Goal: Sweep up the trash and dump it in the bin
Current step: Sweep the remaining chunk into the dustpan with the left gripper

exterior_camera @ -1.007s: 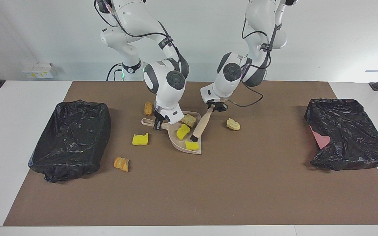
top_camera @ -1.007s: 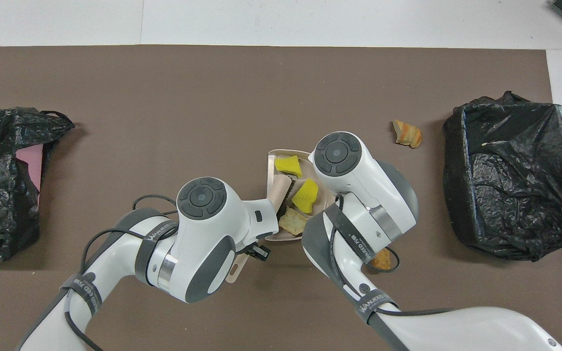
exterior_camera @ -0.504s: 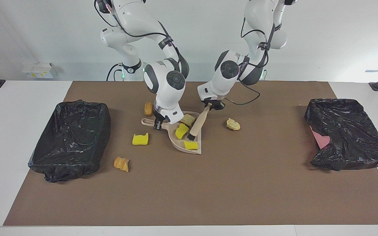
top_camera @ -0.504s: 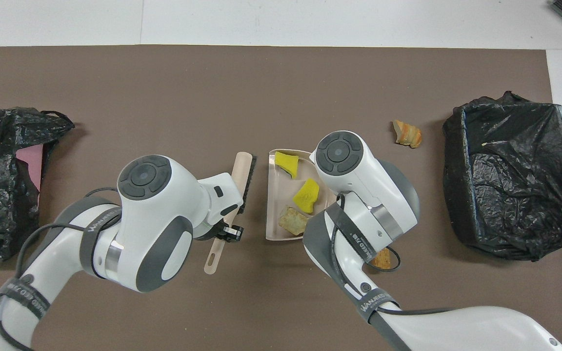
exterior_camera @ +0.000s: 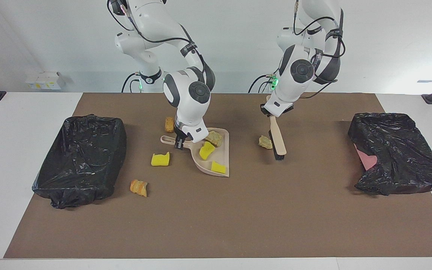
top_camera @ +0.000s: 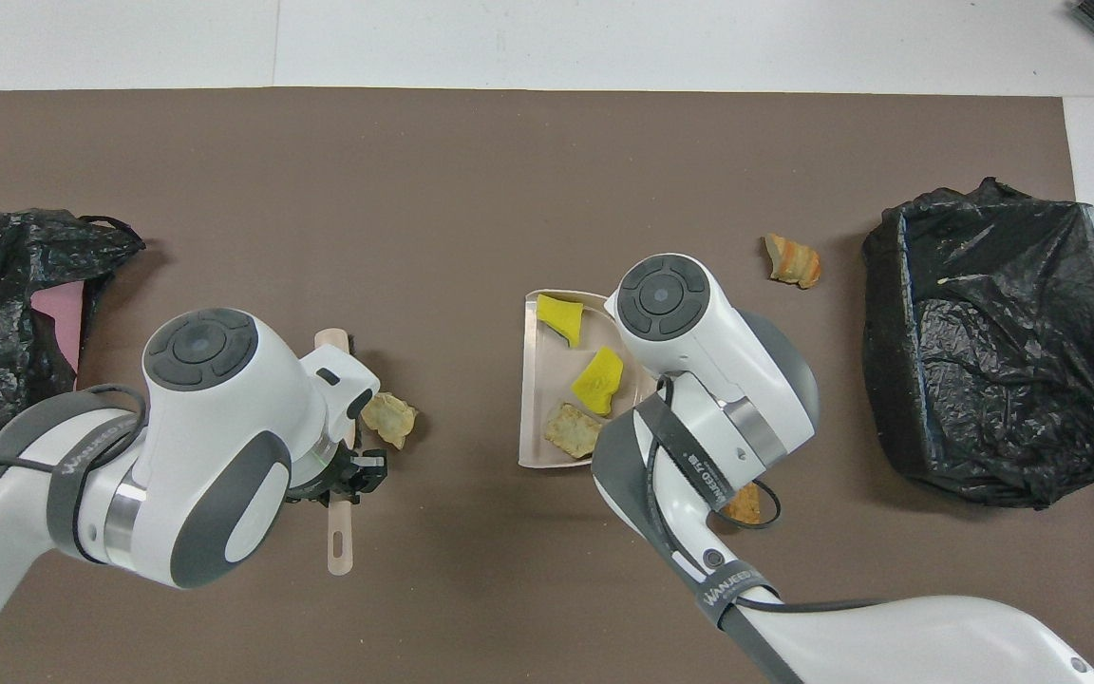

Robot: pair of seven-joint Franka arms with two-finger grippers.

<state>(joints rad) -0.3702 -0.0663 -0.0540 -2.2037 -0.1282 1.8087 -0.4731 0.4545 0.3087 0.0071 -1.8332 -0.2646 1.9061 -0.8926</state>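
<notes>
Facing view. Dustpan (exterior_camera: pixel 216 157) flat on the brown mat (exterior_camera: pixel 216 225), near the mat's middle; open mouth toward the left arm's end, handle angled back toward the right arm's end. Three scraps of trash inside: tan chunk (exterior_camera: pixel 215 138) at the side nearest the robots, yellow sponge piece (exterior_camera: pixel 207 150) mid-pan, second yellow piece (exterior_camera: pixel 219 167) at the mouth. Right gripper (exterior_camera: pixel 179 143) pointing straight down, fingers pinched on the dustpan handle; wrist bent low over the pan. Loose trash on the mat: yellow sponge (exterior_camera: pixel 160 159) just beside the pan handle, toward the right arm's end; orange-brown lump (exterior_camera: pixel 169 124) nearer the robots than the handle; striped orange lump (exterior_camera: pixel 139 187) toward the black-lined bin (exterior_camera: pixel 81 161) at the right arm's end; pale tan chunk (exterior_camera: pixel 265 142) toward the left arm's end. Brush (exterior_camera: pixel 277 138) long axis running away from the robots, bristles down at the tip, just beside the pale tan chunk. Left gripper (exterior_camera: pixel 272 114) clamped on the brush handle, forearm tilted down from a raised elbow. Second black-lined bin (exterior_camera: pixel 399 153) at the left arm's end.

Overhead view. Dustpan (top_camera: pixel 533 380) long axis across the robots' forward direction; pieces in a row inside. Brush handle (top_camera: pixel 341 546) protruding toward the robots from under the left gripper (top_camera: pixel 349 473); pale tan chunk (top_camera: pixel 389 418) beside the brush. Right gripper hidden beneath its own wrist.
</notes>
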